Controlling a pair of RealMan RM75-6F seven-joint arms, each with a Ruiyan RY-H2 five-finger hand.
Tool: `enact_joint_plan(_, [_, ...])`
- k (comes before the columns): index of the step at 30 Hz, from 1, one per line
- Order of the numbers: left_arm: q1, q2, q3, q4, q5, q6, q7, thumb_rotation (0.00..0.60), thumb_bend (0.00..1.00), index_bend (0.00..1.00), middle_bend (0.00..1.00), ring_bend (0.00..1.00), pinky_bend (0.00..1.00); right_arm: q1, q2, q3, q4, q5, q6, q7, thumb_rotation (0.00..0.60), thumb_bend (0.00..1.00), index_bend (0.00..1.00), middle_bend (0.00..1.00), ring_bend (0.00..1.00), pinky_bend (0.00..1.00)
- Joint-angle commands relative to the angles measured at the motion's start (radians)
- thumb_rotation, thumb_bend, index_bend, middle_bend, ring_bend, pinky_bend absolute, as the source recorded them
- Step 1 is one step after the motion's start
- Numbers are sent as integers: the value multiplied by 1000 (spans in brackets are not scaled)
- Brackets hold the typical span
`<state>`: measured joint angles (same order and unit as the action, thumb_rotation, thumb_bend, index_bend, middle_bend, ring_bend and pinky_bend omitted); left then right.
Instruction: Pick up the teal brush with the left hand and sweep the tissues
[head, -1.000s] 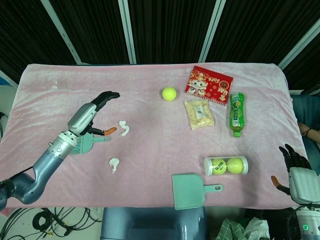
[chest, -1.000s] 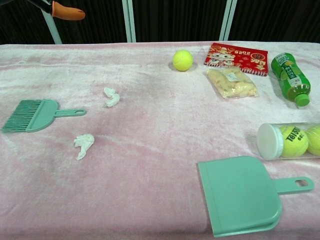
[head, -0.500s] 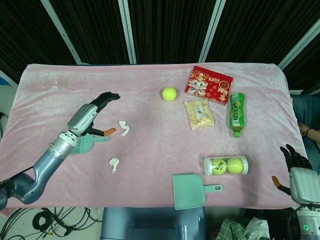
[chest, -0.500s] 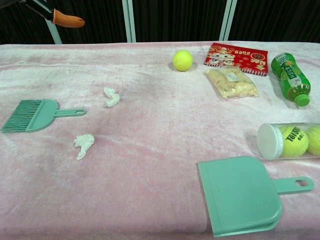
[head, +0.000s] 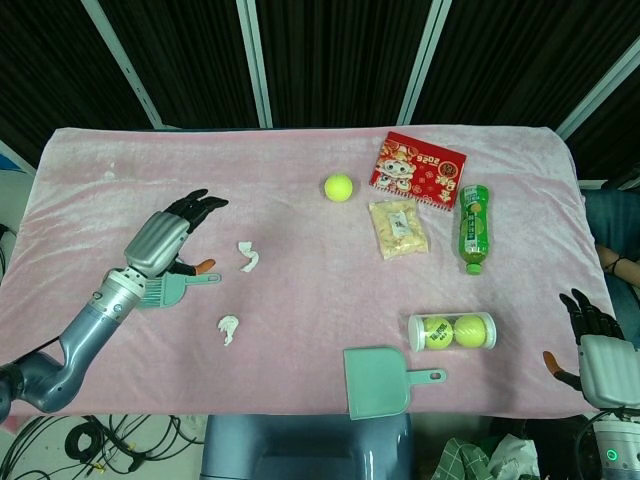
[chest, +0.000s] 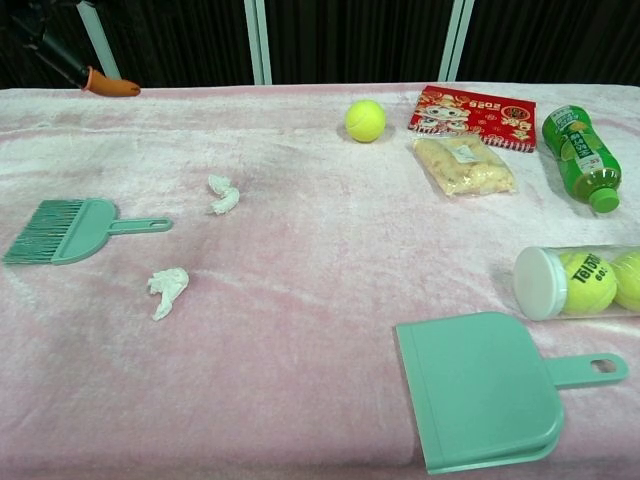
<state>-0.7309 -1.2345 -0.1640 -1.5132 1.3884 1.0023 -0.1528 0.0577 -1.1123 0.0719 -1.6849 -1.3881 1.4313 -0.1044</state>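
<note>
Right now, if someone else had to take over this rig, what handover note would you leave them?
Left hand: open, fingers spread, hovering above the teal brush, holding nothing.
Right hand: open and idle at the table's right near edge.
Teal brush: flat on the pink cloth at the left, bristles pointing left, handle pointing right toward the tissues.
Tissues: one crumpled piece beyond the handle tip, another nearer the front edge. Both are apart from the brush.
Dustpan: near front edge, untouched.
Done: only the approach to the brush.
Left: grasp the brush by the handle, lift it, sweep both tissues.
</note>
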Motion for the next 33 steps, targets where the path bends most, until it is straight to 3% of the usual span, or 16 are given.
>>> enact_joint_plan(1, [18, -22, 50, 27, -77, -35, 213, 600, 231, 108, 188, 0, 159, 0, 0, 0, -1, 0, 0, 0, 600, 197, 135, 59, 147, 175])
enact_joint_plan(5, [27, -53, 83, 39, -148, -66, 363, 600, 232, 138, 236, 0, 157, -1, 0, 0, -2, 0, 0, 0, 600, 197, 135, 59, 147, 175])
enact_joint_plan(12, [46, -93, 81, 40, -202, -60, 379, 600, 231, 195, 285, 0, 157, -1, 0, 0, 0, -3, 3, 7, 600, 197, 134, 59, 147, 175])
enact_joint_plan(21, [38, -171, 97, 118, -307, -98, 517, 600, 243, 265, 338, 0, 152, 0, 0, 0, 2, -8, 3, 15, 600, 197, 135, 59, 147, 175])
enact_joint_plan(33, [13, -248, 68, 201, -332, -128, 515, 600, 293, 357, 371, 9, 148, 1, 1, 1, 2, -5, -1, 20, 600, 199, 135, 59, 147, 175])
